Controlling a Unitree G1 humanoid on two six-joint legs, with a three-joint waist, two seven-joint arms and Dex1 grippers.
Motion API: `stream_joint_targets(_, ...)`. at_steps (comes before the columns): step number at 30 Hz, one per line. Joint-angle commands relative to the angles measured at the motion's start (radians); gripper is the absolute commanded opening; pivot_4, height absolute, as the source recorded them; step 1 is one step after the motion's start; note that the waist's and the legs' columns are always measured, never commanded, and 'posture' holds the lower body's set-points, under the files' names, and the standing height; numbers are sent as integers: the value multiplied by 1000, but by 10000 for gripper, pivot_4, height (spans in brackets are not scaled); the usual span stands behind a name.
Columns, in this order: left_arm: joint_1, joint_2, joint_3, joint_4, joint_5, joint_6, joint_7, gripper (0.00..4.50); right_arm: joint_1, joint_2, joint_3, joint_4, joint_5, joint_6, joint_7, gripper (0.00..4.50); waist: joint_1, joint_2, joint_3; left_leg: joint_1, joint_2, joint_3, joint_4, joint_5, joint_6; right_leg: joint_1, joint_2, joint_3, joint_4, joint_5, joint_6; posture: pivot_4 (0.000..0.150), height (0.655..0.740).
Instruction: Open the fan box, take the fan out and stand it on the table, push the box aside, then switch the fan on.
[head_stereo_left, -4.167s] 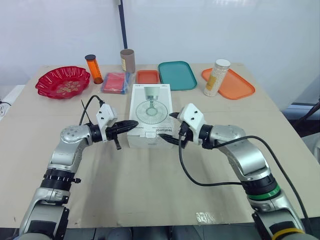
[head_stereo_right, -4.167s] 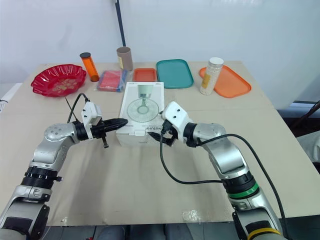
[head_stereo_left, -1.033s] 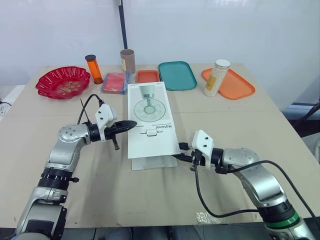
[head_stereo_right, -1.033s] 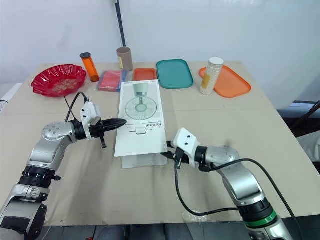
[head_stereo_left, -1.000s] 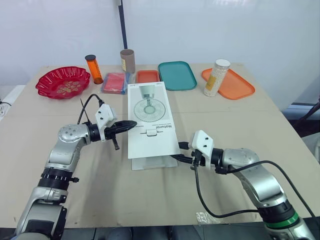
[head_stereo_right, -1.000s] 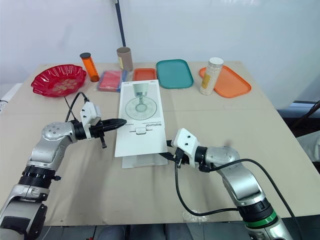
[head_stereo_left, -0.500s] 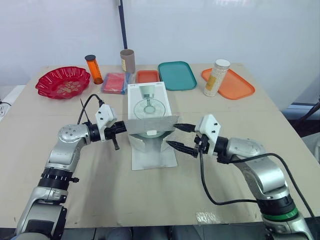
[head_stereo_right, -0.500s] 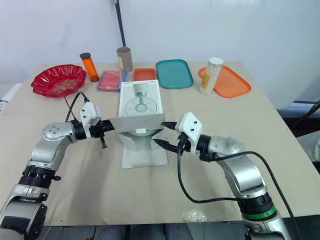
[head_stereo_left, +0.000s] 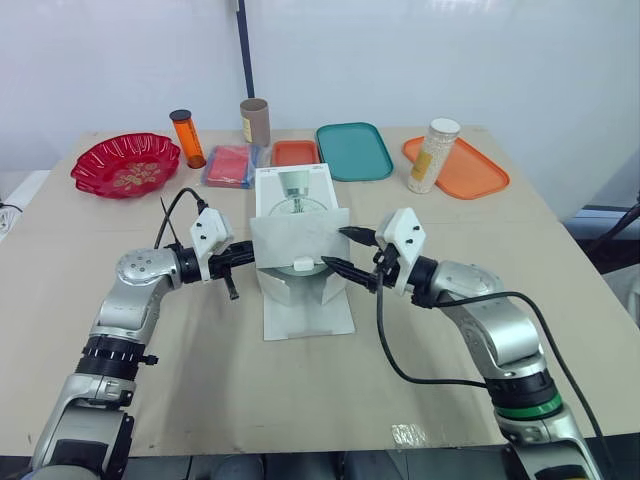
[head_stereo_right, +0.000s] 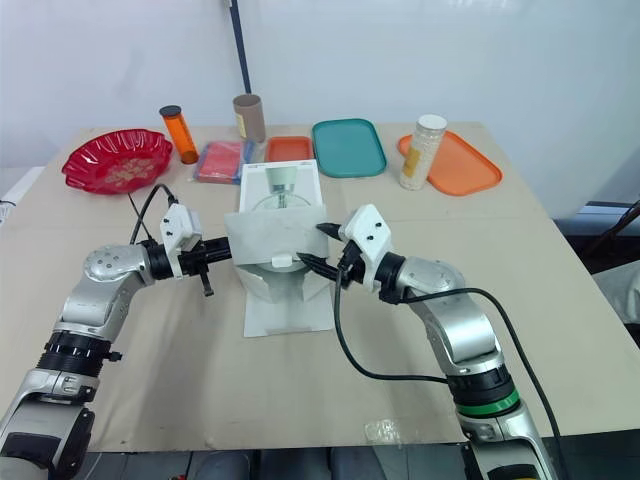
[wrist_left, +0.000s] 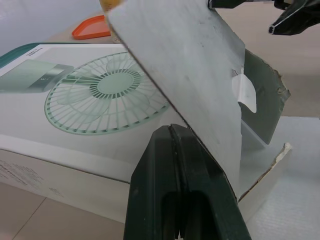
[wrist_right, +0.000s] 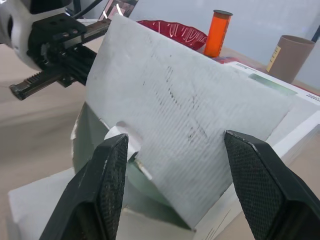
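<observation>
Right hand (head_stereo_left: 334, 247): partly open, at raised flap (head_stereo_left: 295, 232) of box (head_stereo_left: 296, 186), likely folding it back. Left hand (head_stereo_left: 243, 257): clenched, against box's side, apparently bracing it.

The two head cameras looked forward and down over the table (head_stereo_left: 300, 400), and each wrist camera faced from very near the fan box (wrist_left: 75, 95), which all views shared.
</observation>
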Motion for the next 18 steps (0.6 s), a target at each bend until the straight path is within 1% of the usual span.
stream_joint_targets(1,15,43,38,12,12,26,25,0,-22,12,11,3,-13,-34,3,30772,-1,0,0,0,0,0,0,0,0,0,0,0,0,0,0,1500,7400)
stream_joint_targets(3,-1,51,78,35,-19,57,45,0,-23,17,16,3,-12,-40,9,30772,-1,0,0,0,0,0,0,0,0,0,0,0,0,0,0,1500,7400)
stream_joint_targets(6,-24,64,116,73,-27,75,72,0,-21,24,19,-15,0,-41,13,30772,-1,0,0,-1,0,0,0,0,0,-1,0,0,0,0,0,1500,7400)
stream_joint_targets(11,-44,70,153,71,-49,105,89,0,-19,27,27,-29,-3,-45,24,30772,1,0,0,-2,0,-1,0,0,0,-1,-1,-1,0,0,0,1500,7400)
stream_joint_targets(14,-61,58,194,35,-104,147,100,0,-17,33,32,-17,-11,-44,18,30772,0,0,0,-2,0,-1,0,0,0,-1,-1,-1,0,0,0,1500,7400)
stream_joint_targets(18,-66,52,210,-80,-191,236,80,0,-15,37,39,-6,-22,-5,-2,30772,0,-1,0,-2,0,-1,0,0,0,-1,-1,-1,0,0,0,1500,7400)
